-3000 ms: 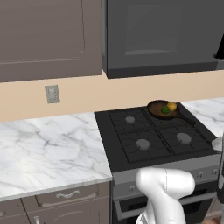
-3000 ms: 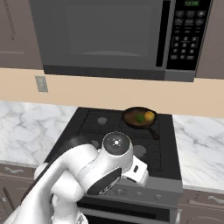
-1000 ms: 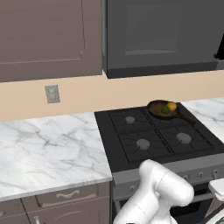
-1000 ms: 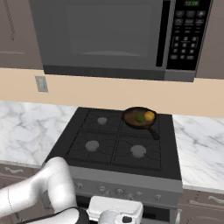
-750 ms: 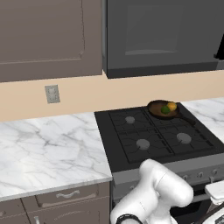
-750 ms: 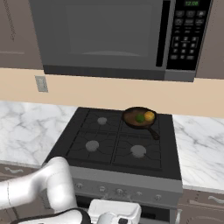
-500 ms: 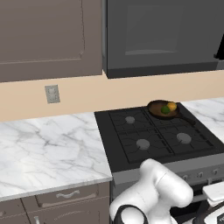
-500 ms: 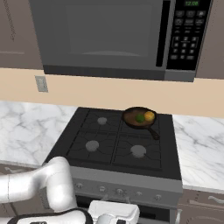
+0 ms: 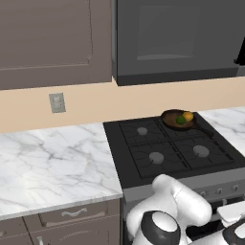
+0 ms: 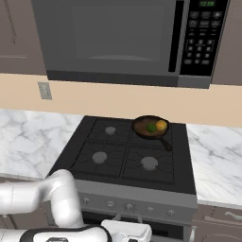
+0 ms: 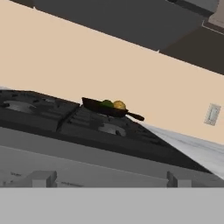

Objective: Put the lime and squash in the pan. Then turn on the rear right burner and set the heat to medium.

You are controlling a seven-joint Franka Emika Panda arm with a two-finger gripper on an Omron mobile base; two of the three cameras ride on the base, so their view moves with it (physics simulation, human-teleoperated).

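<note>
The dark pan [image 9: 167, 117] [image 10: 139, 126] [image 11: 94, 106] sits on the rear right burner of the black stove [image 9: 143, 158], covering it, with its handle pointing toward the front right. Inside it lie the green lime [image 9: 181, 120] [image 10: 151, 127] [image 11: 107, 103] and the yellow-orange squash [image 9: 188, 116] [image 10: 161, 125] [image 11: 119, 105], side by side. My gripper [image 11: 109, 179] hangs low in front of the stove's front panel, below the cooktop's level. It is open, its fingertips [image 11: 43, 177] wide apart with nothing between them.
A row of knobs [image 10: 128, 207] runs along the stove's front panel. Marble counters [image 9: 52, 158] [image 10: 217, 151] flank the stove. A microwave [image 10: 123, 42] hangs above it and a wall outlet [image 9: 57, 102] sits to the left. My folded arm [image 9: 182, 206] crowds the stove's front.
The arm has folded lower in front of the stove and the hand has sunk a little. The pan, lime and squash have not moved.
</note>
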